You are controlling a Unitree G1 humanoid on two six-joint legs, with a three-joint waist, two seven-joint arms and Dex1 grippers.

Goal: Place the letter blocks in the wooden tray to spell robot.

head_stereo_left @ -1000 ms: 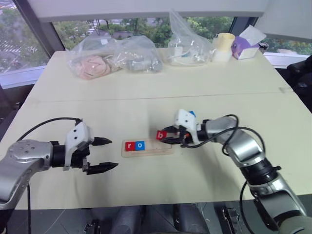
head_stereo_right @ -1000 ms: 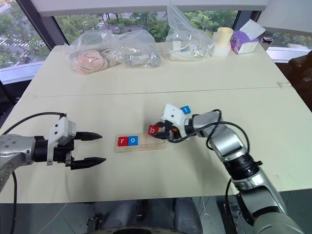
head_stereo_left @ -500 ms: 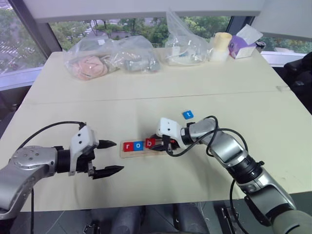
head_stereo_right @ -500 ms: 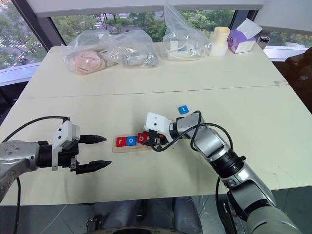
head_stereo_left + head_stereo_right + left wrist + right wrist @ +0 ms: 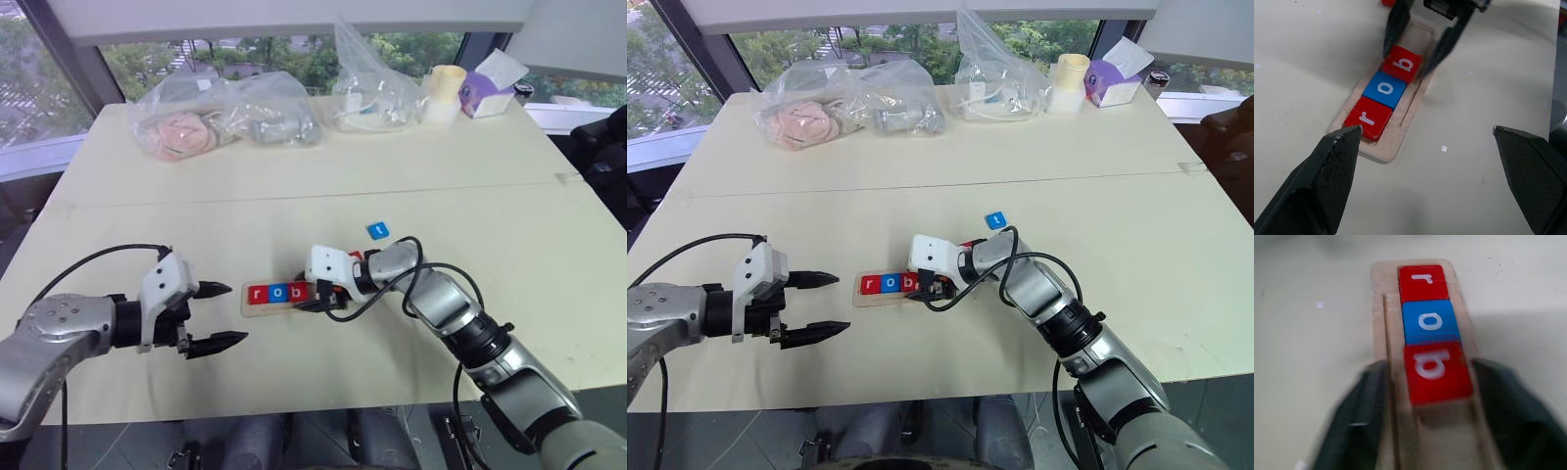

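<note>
The tray (image 5: 1400, 128) lies with its long axis running left to right between the grippers, holding r (image 5: 1367, 118), o (image 5: 1384, 89) and b (image 5: 1401, 63) in a row. The right gripper (image 5: 1415, 51) straddles b, fingers parted off it. Left gripper (image 5: 217, 316) hangs wide open, empty, left of the tray. A blue t (image 5: 377, 231) lies beyond the tray.

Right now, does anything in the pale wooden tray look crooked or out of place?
Yes. The red b block sits slightly askew, not lined up with the blue o block and red r block in the pale wooden tray.
</note>
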